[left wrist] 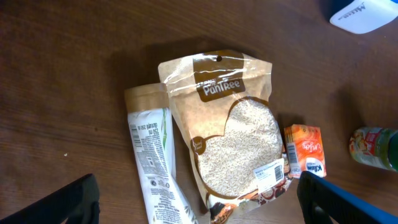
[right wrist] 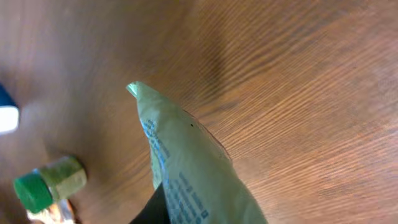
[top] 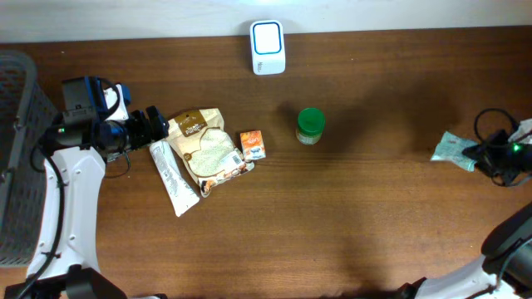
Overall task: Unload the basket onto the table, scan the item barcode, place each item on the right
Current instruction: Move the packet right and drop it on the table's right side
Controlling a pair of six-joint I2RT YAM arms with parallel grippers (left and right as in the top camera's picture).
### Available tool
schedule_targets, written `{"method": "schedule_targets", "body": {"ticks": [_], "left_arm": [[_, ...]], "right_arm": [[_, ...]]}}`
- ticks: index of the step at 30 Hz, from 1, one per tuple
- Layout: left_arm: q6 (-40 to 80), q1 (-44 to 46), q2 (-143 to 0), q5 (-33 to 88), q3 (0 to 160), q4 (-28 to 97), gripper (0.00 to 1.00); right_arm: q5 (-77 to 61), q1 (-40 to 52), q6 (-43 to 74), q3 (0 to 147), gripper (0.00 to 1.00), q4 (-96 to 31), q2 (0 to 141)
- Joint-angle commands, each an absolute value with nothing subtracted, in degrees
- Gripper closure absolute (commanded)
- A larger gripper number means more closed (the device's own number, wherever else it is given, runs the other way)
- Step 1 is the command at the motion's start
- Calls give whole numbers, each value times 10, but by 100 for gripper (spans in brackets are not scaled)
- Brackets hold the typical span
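At the fingertips of my right gripper lies a pale green pouch; whether I grip it, I cannot tell. My left gripper hangs wide open, empty.

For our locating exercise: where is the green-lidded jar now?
In the overhead view the jar stands mid-table, just right of the orange carton, below-right of the white scanner.

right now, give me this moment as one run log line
left gripper: open, beside rice bag | right gripper: at green pouch, grip unclear | scanner: no item at it
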State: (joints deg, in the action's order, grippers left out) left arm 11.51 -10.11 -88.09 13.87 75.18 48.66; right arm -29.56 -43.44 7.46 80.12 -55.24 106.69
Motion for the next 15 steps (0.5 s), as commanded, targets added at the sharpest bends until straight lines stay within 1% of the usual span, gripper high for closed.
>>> {"method": "schedule_targets", "body": {"ticks": [1,4,7,9,10,11,13,15], "left_arm": [[104,-103,-880,136,754,486,1],[104,-103,-880,136,754,486,1],[104,-103,-880,136,754,486,1],[104,-103,-880,136,754,486,1],[104,-103,-880,136,754,486,1],[104,-103,-880,136,754,486,1],[104,-103,-880,136,754,486,1],[104,-103,-880,136,754,486,1]], "right_arm": [[-302,-440,69,799,55,-563,1071],[-304,-440,42,845,43,-627,1071],[-304,-437,-2,956,34,-742,1071],[-304,-429,-34,1054,32,-824,1071],[-302,-415,-50,1133,31,-879,1068],[-302,-400,-58,1178,31,-907,1066],[-302,-360,-58,1250,31,-945,1062],[-317,-293,-58,1288,31,-967,1061]]}}
